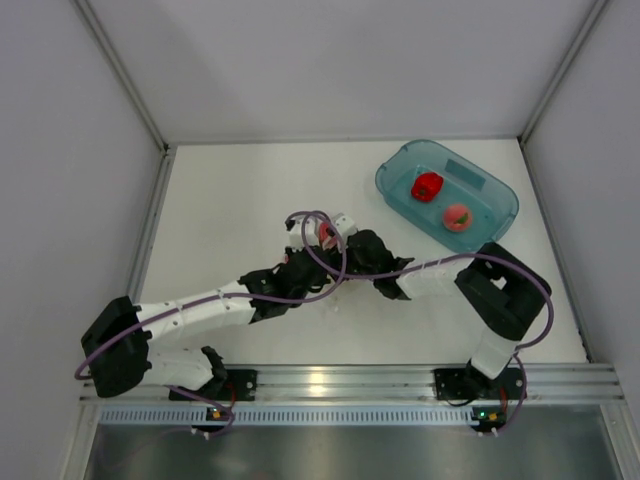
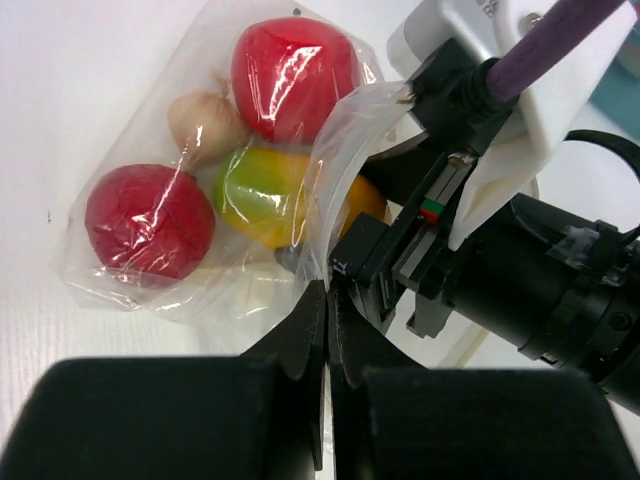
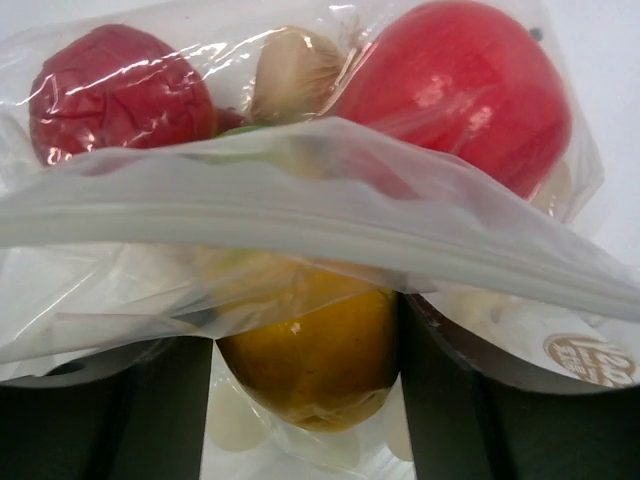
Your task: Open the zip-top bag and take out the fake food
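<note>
Zip-top bag (image 2: 150, 135) flat, mouth toward right gripper (image 3: 305, 395).

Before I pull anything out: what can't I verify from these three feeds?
Right wrist: zip-top bag film drapes over the yellow fruit; whether the right gripper squeezes it is unclear.
Top external: bag almost wholly hidden beneath left gripper, right gripper and purple cable.
Left wrist: right gripper's body blocks the bag's mouth.
</note>
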You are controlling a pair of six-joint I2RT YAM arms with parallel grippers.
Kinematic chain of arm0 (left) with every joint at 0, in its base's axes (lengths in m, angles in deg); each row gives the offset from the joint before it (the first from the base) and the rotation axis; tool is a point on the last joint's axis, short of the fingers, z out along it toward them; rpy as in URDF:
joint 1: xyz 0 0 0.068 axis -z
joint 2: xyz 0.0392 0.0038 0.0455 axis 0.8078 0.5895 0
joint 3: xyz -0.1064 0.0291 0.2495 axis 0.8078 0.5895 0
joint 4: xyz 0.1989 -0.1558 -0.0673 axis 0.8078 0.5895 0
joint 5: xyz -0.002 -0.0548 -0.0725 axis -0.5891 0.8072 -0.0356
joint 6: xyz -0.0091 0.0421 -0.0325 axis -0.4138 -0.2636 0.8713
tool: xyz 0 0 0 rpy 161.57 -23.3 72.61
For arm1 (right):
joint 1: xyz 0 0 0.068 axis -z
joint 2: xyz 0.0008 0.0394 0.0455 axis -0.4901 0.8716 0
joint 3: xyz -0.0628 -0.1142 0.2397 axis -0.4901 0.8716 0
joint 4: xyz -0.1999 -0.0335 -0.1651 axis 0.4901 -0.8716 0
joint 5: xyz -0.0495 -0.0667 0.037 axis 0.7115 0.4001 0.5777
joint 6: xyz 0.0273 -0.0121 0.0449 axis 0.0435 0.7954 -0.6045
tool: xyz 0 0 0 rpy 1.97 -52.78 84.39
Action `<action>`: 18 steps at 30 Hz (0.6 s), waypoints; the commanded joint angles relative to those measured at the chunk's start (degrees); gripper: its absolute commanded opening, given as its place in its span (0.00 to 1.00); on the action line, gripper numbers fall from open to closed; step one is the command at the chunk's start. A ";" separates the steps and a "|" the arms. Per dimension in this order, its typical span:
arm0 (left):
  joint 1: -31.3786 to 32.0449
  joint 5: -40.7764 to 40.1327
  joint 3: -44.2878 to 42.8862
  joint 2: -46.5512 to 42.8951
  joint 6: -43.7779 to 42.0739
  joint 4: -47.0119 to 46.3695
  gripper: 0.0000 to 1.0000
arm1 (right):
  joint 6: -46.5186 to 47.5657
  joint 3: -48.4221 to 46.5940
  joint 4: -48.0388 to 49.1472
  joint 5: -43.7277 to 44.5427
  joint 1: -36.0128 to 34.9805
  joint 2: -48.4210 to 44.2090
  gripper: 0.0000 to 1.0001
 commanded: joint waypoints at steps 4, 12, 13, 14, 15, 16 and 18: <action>0.56 0.81 -2.33 -0.46 0.64 -6.39 0.00 | -2.94 4.14 4.46 -2.52 -1.01 -5.27 0.46; 0.47 -0.87 -1.89 -0.37 1.26 -6.48 0.00 | -7.42 3.62 -5.81 0.47 -3.47 -13.10 0.42; 0.38 -1.04 -1.89 -0.37 1.17 -6.39 0.00 | -8.30 3.18 -8.00 0.30 -3.74 -14.24 0.41; 0.38 -1.48 -1.98 -0.37 1.17 -6.39 0.00 | -8.65 2.74 -9.76 0.12 -3.82 -14.86 0.41; 0.47 -1.75 -1.81 -0.29 1.08 -6.39 0.00 | -9.01 2.04 -13.26 0.03 -4.43 -15.91 0.41; 0.47 -2.10 -1.81 -0.46 1.26 -6.39 0.00 | -9.62 1.69 -14.86 -0.14 -4.61 -16.45 0.41; 0.38 -3.32 -1.63 -0.55 1.43 -6.48 0.00 | -9.80 1.77 -17.67 -1.71 -5.40 -18.63 0.41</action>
